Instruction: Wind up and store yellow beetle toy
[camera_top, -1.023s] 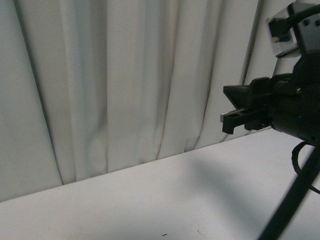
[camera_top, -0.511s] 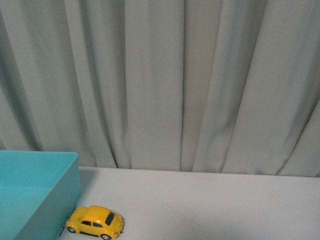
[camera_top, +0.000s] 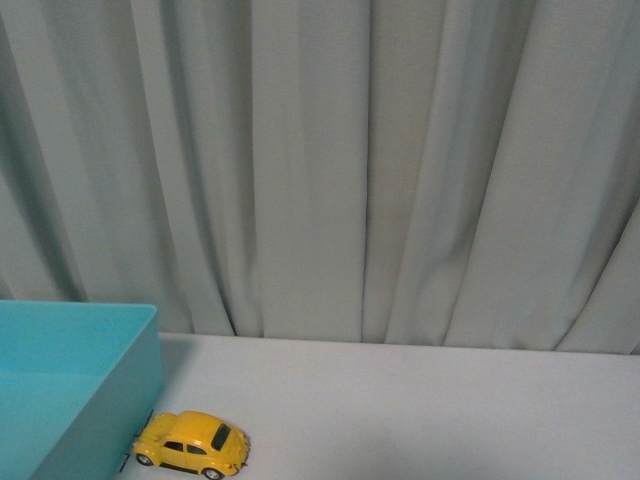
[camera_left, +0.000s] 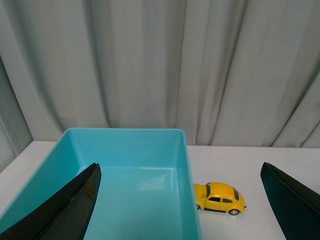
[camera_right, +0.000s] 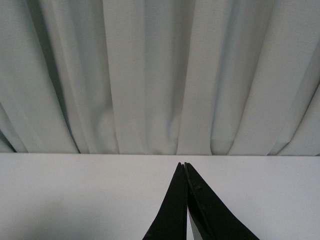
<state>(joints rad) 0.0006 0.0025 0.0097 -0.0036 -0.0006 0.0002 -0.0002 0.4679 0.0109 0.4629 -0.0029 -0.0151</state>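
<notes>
Left end effector (camera_left: 179, 169): fingers spread wide apart, the teal bin (camera_left: 125, 131) showing between them. Right end effector (camera_right: 183, 167): fingers pressed together. The beetle (camera_left: 220, 198) stands on the white tabletop (camera_left: 250, 160), just beside the bin's wall.

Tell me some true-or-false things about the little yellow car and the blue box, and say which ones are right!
1. The yellow beetle toy is inside the teal box. False: it stands on the table, right beside the box.
2. The left gripper is wide open. True.
3. The right gripper holds the toy. False: it is shut with nothing in it.
4. A curtain hangs behind the table. True.
</notes>
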